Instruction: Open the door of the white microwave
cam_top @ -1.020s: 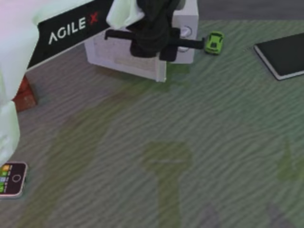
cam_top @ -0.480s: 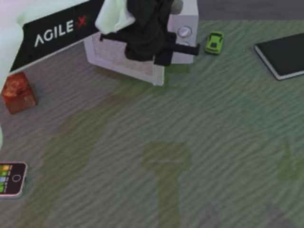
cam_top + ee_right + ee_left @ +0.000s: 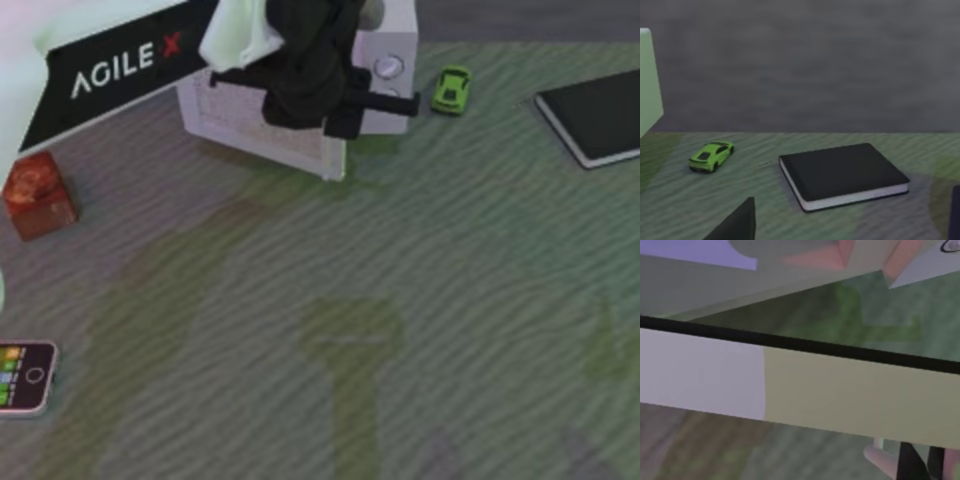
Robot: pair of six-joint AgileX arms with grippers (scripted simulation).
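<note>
Since 1 second ago the left arm has swung the ajar door (image 3: 270, 135) slightly wider on the white microwave (image 3: 395, 45), at the worktop's far edge. Whether the left pincer (image 3: 345, 100) is spread cannot be told; it could slip off the door's edge.

At the far edge of the green-patterned table (image 3: 400, 300) stands the boxy white microwave (image 3: 395, 45), a round silver knob showing on its front. Its flat white door with the grey speckled window (image 3: 260, 135) is swung out a little, the free edge angled toward the near side. The left arm reaches in from the left, its black left gripper (image 3: 315, 85) over the door's top; its fingers are hard to make out. A small green toy car (image 3: 452, 89) sits just right of the microwave, a black book (image 3: 595, 118) farther right. A red-brown block (image 3: 35, 195) and a smartphone (image 3: 25, 377) lie at the left.
</note>
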